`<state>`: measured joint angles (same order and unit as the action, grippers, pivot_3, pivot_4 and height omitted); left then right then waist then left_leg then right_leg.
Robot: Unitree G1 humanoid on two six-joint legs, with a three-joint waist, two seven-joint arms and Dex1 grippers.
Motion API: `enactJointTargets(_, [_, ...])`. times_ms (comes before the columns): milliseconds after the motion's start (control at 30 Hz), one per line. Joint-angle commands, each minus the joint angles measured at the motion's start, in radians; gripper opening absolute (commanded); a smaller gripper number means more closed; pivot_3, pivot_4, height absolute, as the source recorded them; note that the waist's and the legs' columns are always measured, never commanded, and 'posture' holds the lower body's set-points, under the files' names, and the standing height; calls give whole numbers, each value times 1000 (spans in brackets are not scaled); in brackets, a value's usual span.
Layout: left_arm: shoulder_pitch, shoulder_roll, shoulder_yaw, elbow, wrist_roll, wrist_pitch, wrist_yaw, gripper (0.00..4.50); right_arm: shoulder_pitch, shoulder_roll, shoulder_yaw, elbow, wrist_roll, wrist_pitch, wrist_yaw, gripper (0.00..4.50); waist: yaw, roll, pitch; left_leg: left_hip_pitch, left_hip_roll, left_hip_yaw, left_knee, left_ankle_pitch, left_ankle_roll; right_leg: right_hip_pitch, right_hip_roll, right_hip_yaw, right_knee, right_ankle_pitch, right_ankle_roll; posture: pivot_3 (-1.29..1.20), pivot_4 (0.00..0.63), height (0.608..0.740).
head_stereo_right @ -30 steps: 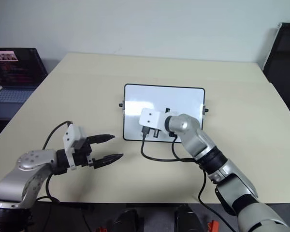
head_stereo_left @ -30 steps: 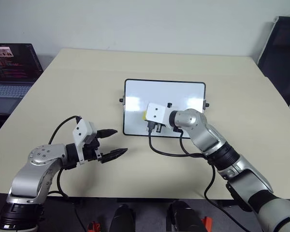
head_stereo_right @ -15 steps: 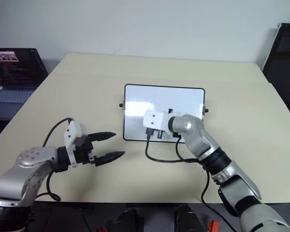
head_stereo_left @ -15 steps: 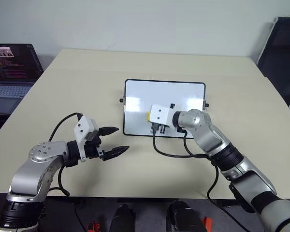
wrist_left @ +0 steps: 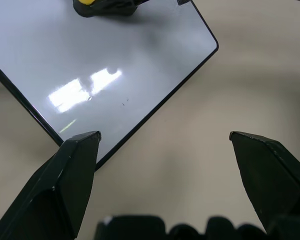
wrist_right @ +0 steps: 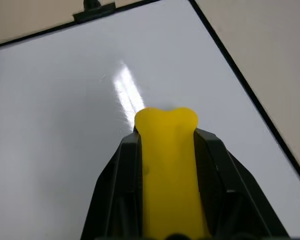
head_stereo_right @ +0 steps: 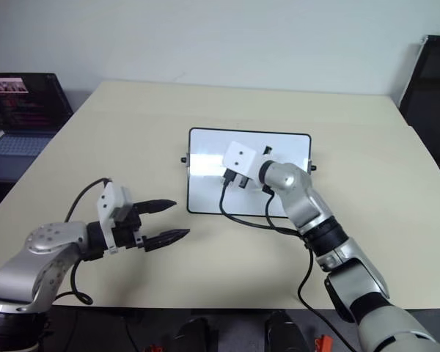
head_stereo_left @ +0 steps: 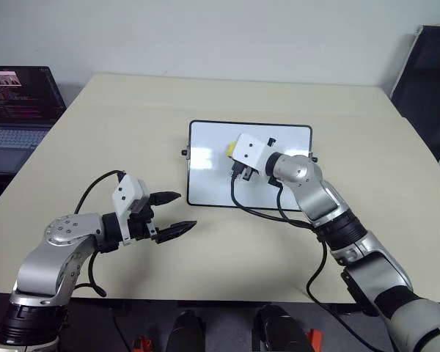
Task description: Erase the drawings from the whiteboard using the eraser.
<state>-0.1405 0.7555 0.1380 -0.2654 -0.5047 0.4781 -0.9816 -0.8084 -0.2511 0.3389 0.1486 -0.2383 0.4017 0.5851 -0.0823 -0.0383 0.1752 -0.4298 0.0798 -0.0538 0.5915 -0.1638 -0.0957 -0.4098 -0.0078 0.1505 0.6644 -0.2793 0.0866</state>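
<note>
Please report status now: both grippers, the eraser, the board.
Right gripper shut on yellow block eraser, over glossy white black-framed board. Left gripper open, idle over table. No marks visible; nothing in the way.

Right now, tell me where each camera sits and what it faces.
Left eye, right eye: on the head, looking down over the table, whiteboard and both arms.
Left wrist: behind the left hand, facing the whiteboard's corner; its two fingers show.
Right wrist: behind the right hand, facing the whiteboard; its fingers clamp the eraser.
Shared: whiteboard, eraser.
</note>
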Motion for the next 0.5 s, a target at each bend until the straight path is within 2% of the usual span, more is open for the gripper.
enactJointTargets(33, [-12, -22, 39, -27, -29, 9, 44, 4500, 66, -12, -112, -222, 146, 95, 76, 1102, 1, 0, 0, -2, 0, 0, 0, 0, 0, -1, 0, 0, 0, 1, 2, 0, 150, 740])
enactJointTargets(267, [18, -22, 66, -70, -49, 27, 72, 4500, 327, -166, -209, -599, 282, 279, 154, 1102, 2, 0, 0, -4, 0, -1, -1, -3, -3, -3, 0, -1, -1, 0, 2, 0, 150, 740])
enactJointTargets(400, [-43, -18, 54, -103, -77, 58, 85, 4500, 457, -206, -290, -760, 333, 394, 113, 1102, 2, 0, 0, -3, 0, -1, 1, -3, -3, -3, 0, -1, 0, -4, 4, 0, 150, 740])
enactJointTargets(500, [-135, -24, 3, -117, -99, 88, 64, 4500, 586, -211, -419, -852, 340, 481, 41, 1102, 3, 0, 0, -3, 0, 0, 2, -2, -3, -1, 0, 0, -1, -4, 3, 0, 150, 740])
